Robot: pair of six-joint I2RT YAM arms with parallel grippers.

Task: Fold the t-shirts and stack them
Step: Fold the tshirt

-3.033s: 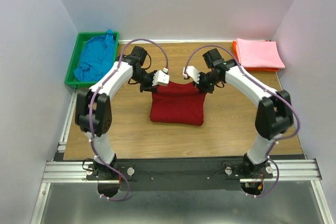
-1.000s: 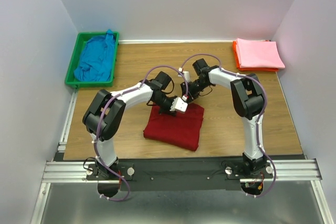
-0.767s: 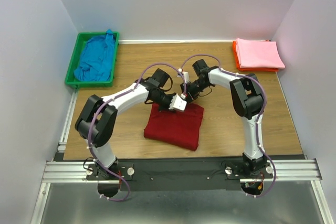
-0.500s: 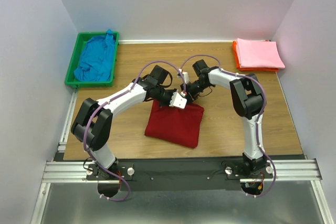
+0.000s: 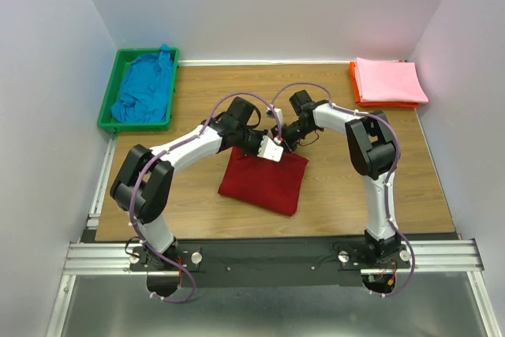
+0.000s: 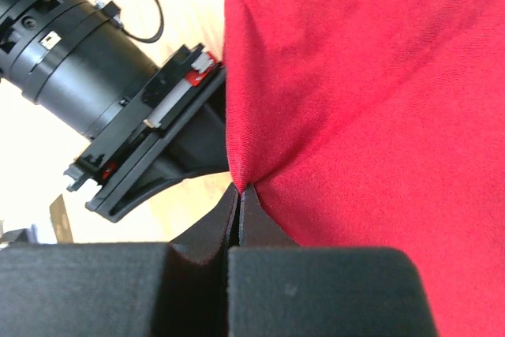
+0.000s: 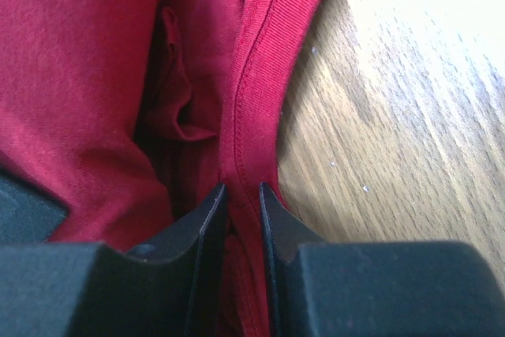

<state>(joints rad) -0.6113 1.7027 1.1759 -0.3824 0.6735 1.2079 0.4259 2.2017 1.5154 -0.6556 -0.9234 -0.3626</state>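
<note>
The dark red t-shirt (image 5: 264, 183) lies folded and slightly askew mid-table. At its far edge my left gripper (image 5: 274, 150) is shut on a pinch of the red cloth (image 6: 363, 100), the fingertips (image 6: 239, 189) pressed together on a fold point. Right beside it, my right gripper (image 5: 282, 141) is shut on the ribbed hem of the same shirt (image 7: 252, 76), and that hem runs between its narrow-set jaws (image 7: 243, 187). The bright blue t-shirt (image 5: 144, 88) lies crumpled in the far-left bin. At the far right the light pink t-shirt (image 5: 388, 79) lies folded.
The green bin (image 5: 107, 108) sits at the table's far left corner. A thin orange tray (image 5: 392, 103) under the pink shirt sits at the far right corner. The two wrists nearly touch above the red shirt's far edge; the right arm's black wrist (image 6: 87, 76) shows in the upper left of the left wrist view.
My left gripper has closed on the red cloth and drawn a little toward the far side, its elbow swinging left. The shirt's far edge shifted with it. The right arm moved down to the shirt.
</note>
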